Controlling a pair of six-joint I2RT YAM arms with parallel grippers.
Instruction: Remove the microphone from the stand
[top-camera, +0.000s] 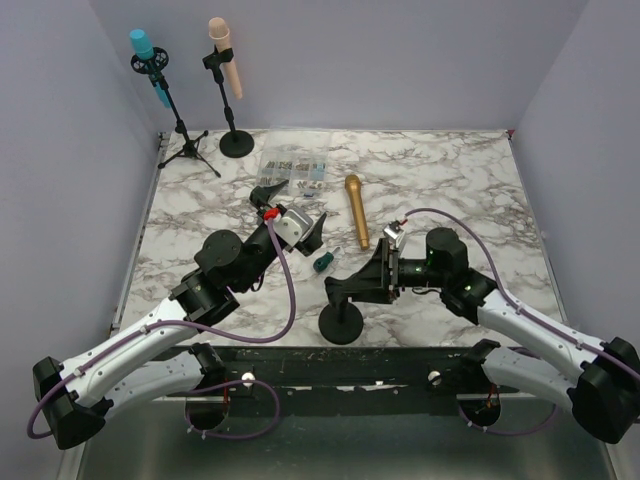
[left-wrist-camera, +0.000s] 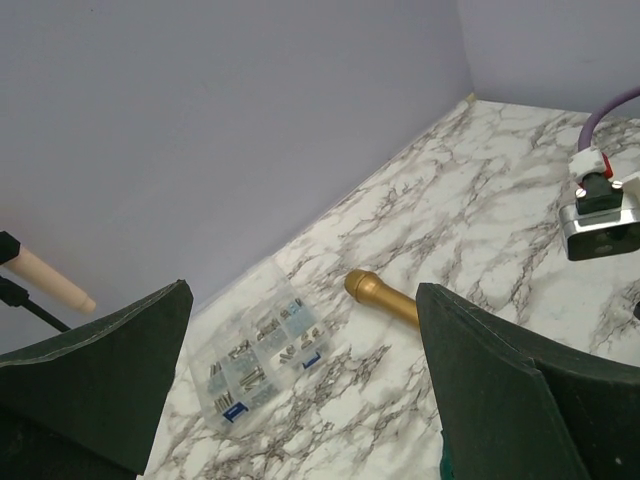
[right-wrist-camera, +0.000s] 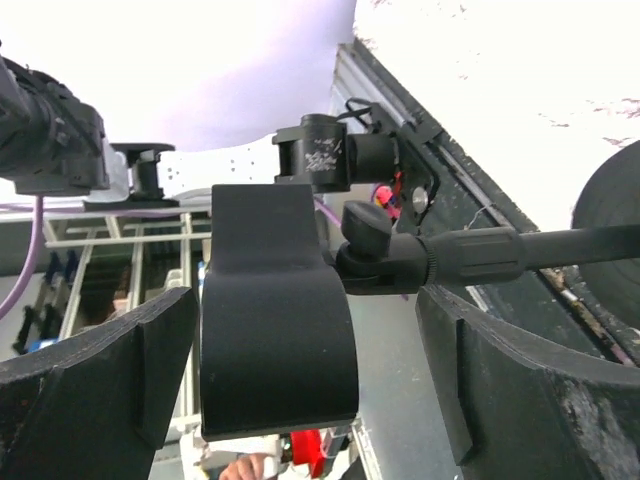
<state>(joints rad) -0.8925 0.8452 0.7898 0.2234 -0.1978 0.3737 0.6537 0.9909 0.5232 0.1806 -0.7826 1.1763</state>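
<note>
While the gold microphone (top-camera: 356, 210) lies flat on the marble desk (top-camera: 470, 190), both my claws stand open. The microphone is out of its stand: it rests with its round head toward the far side, just right of a clear box of small parts (top-camera: 292, 170), and nothing touches it. My left claw (top-camera: 290, 213) hovers near the left of it with the fingers wide apart, and in my left wrist view the head of the microphone shows between them, well apart from both.

The black stand (top-camera: 341, 322) sits with its round base at the near edge of the desk, nearer than the microphone. Its clip (right-wrist-camera: 275, 300) is empty. My right claw (top-camera: 365, 278) is at this clip, and in the right wrist view the clip stands between my two fingers, which are spread wide and grip nothing.

A small green thing (top-camera: 322, 262) lies on the desk between my claws. At the far left corner a teal microphone (top-camera: 143, 45) and a beige microphone (top-camera: 222, 50) sit in their own stands.
</note>
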